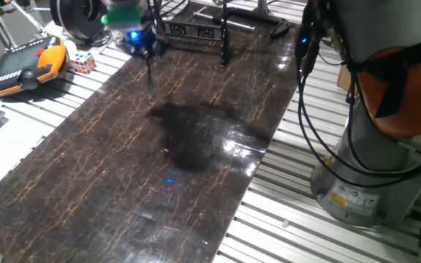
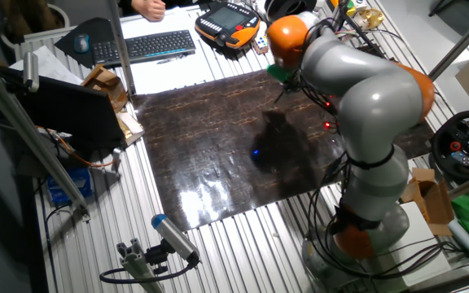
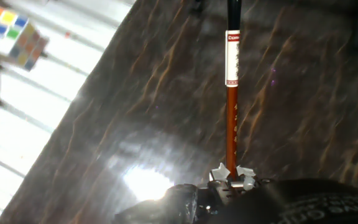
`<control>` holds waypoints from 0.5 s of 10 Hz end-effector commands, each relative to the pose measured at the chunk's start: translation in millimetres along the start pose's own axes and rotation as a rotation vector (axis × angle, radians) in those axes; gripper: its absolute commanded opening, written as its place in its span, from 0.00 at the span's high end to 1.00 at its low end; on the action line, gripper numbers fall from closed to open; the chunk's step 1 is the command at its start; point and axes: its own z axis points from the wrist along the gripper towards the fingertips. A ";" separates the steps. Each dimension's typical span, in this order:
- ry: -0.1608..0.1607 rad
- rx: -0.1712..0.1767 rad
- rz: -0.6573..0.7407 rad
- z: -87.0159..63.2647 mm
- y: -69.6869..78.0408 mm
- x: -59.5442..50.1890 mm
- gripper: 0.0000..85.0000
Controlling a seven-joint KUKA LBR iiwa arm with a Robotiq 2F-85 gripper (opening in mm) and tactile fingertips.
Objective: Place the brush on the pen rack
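Note:
My gripper (image 1: 145, 50) is at the far left of the dark mat, a little above it. It is shut on the brush (image 1: 149, 67), which hangs down from the fingers, its lower end just above the mat. In the hand view the fingers (image 3: 221, 173) clamp the orange-red handle of the brush (image 3: 231, 124). A white labelled section and a dark end lie further out. The pen rack (image 1: 224, 36), a low black frame of posts and bars, stands at the mat's far edge, just right of the gripper. In the other fixed view the gripper shows below the orange wrist joint.
A Rubik's cube (image 1: 81, 62) and an orange-black teach pendant (image 1: 28, 67) lie left of the mat. A black spool (image 1: 75, 14) stands behind them. A keyboard (image 2: 145, 45) lies beyond the mat. My robot's base (image 1: 371, 175) and cables stand at the right.

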 end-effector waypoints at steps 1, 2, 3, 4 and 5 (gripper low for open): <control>-0.003 0.000 0.007 -2.8 -9.6 -6.7 0.99; -0.013 0.002 0.002 -5.2 -18.8 -12.3 0.99; -0.014 -0.001 0.001 -6.8 -26.3 -17.7 0.99; -0.017 -0.003 0.001 -7.5 -30.5 -22.5 0.99; -0.013 -0.009 0.005 -7.8 -35.8 -31.3 0.99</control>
